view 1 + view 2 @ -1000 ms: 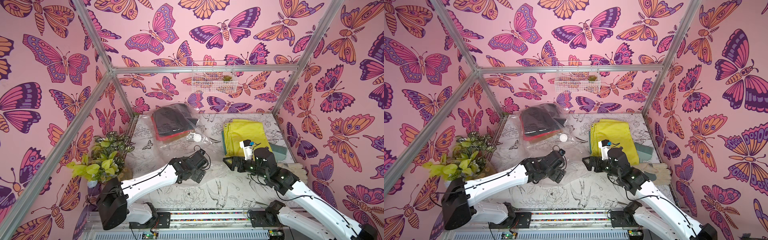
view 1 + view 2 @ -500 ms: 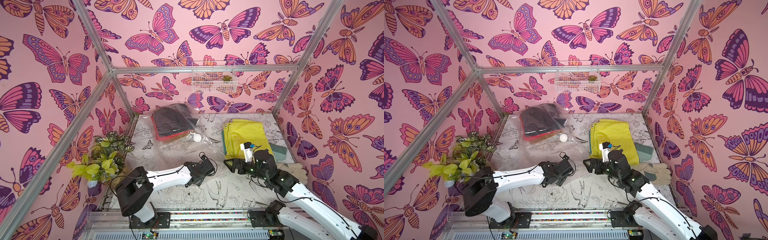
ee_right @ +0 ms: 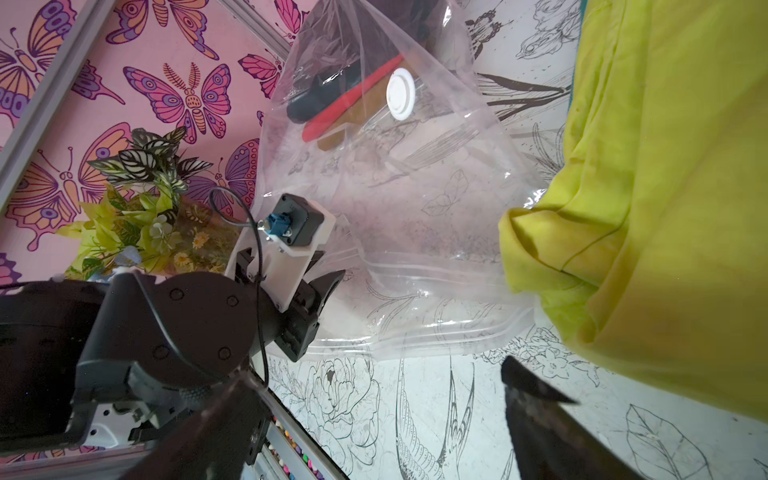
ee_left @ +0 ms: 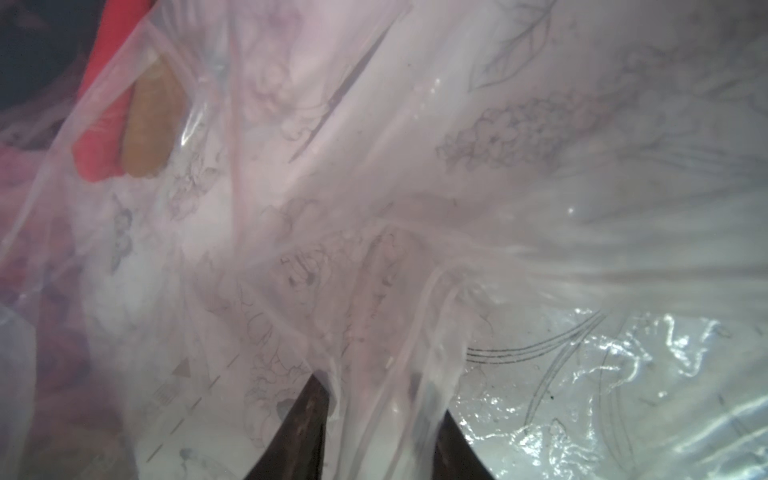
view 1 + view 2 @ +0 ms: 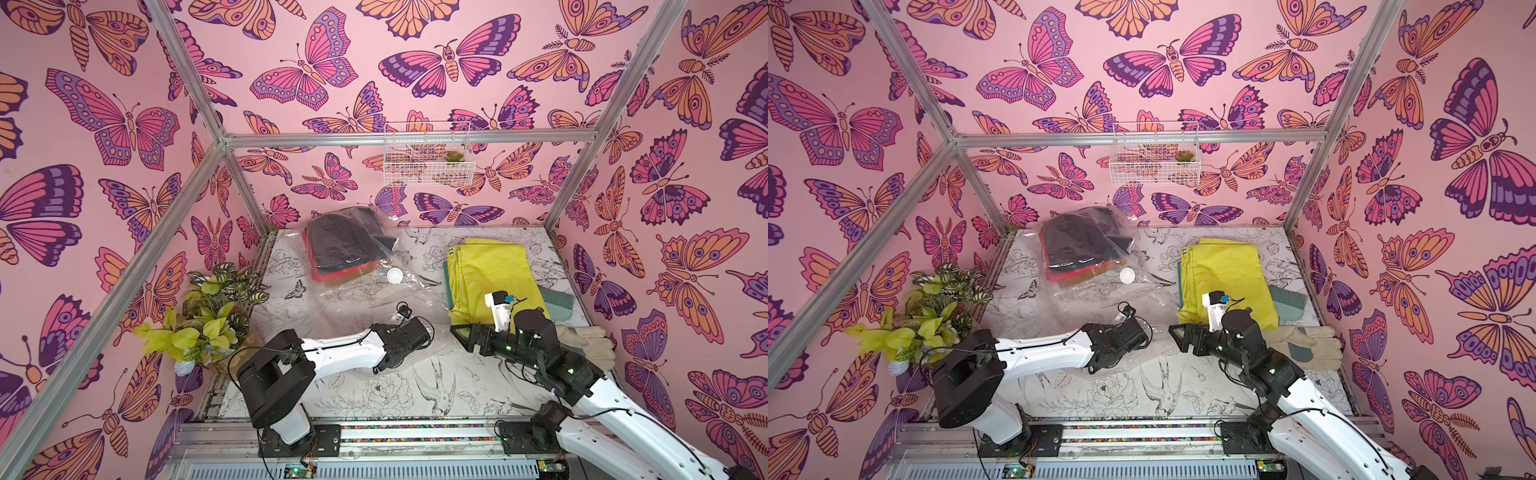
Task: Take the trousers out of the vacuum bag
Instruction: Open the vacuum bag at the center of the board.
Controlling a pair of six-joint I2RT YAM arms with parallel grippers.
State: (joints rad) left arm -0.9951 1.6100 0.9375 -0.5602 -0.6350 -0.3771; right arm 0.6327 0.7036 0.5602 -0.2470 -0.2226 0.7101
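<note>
**Three pairs in the bag, left fingers at its mouth**

The black trousers (image 5: 345,241), red trousers (image 3: 353,104) and mustard brown trousers (image 4: 149,124) lie stacked inside the vacuum bag (image 5: 365,299). They sit at its far, closed end, beside the white valve cap (image 5: 394,275). The bag lies flat on the desk (image 5: 374,395) with its mouth towards the robot. The yellow trousers (image 5: 490,270) are already out, spread on the desk to the right of the bag.

The step in hand looks like opening the mouth. The left gripper (image 4: 380,432) is at the bag's near edge. Its fingers (image 4: 307,419) stand close together with a gathered fold of film between them, but I cannot tell whether they already pinch it. The right gripper (image 3: 380,395) hovers near the bag's near corner, its fingers (image 3: 536,399) wide apart and empty.

Next, I judge, the left needs a firm hold on the upper layer alone, then a lift. That would let the right reach in along the desk to the stack, which lies well apart from the mouth.

Only the left wrist view shows the film between the fingers; in both top views the wrist body hides it. The right wrist view alone shows the seal strip (image 3: 436,274) along the mouth. The whole spread of bag and yellow trousers shows only in the top views.
</note>
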